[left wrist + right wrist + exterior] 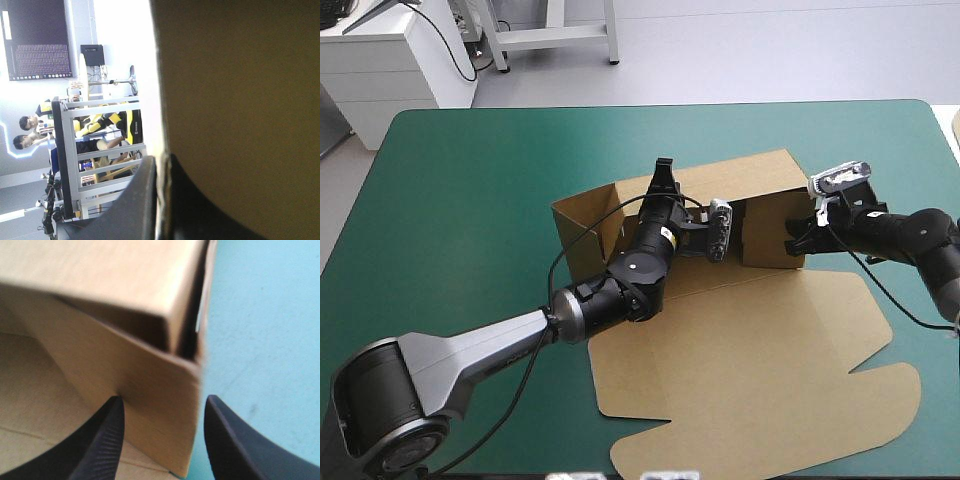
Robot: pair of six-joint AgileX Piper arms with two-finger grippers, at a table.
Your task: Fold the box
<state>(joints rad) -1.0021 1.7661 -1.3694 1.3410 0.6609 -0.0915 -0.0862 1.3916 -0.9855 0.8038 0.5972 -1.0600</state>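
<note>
The brown box (760, 370) lies mid-table, its far and side walls raised and its lid flat toward the near edge. My left gripper (663, 175) reaches over the tray to the far wall's top edge. In the left wrist view it (161, 165) is shut on the box, whose board (240, 100) fills the space ahead. My right gripper (798, 236) is at the box's right side wall. In the right wrist view it (165, 399) stands open, with the wall's corner (150, 375) between the fingertips (112, 425).
The teal-green cover (470, 200) lies bare to the left of the box and beyond it, and also shows beside the box corner (260, 315). The flat lid reaches close to the table's near edge.
</note>
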